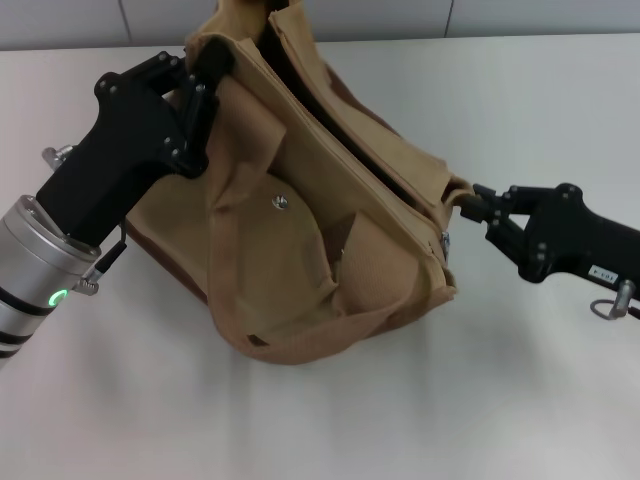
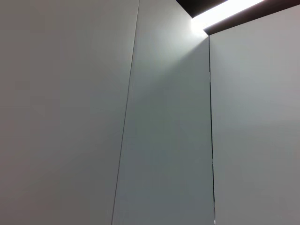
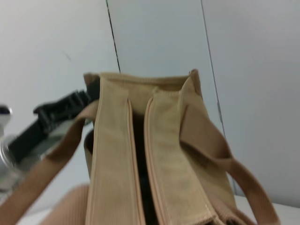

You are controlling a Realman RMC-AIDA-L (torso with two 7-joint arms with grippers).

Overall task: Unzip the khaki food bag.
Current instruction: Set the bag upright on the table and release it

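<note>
Item 1: khaki food bag [image 1: 300, 250], tan canvas, lying tipped on the white table [image 1: 540, 120], its front pocket with the silver snap [image 1: 280, 202] facing up. Top zipper [image 3: 139, 173] parted, a dark gap showing between its 2 edges along the bag's length.

Item 2: left gripper [image 1: 205, 75], at the bag's far left top corner, fingers closed on the fabric there.

Item 3: right gripper [image 1: 462, 200], at the bag's right end beside the zipper's end, fingers pinched together at the canvas edge; what exactly they grip cannot be told.
</note>
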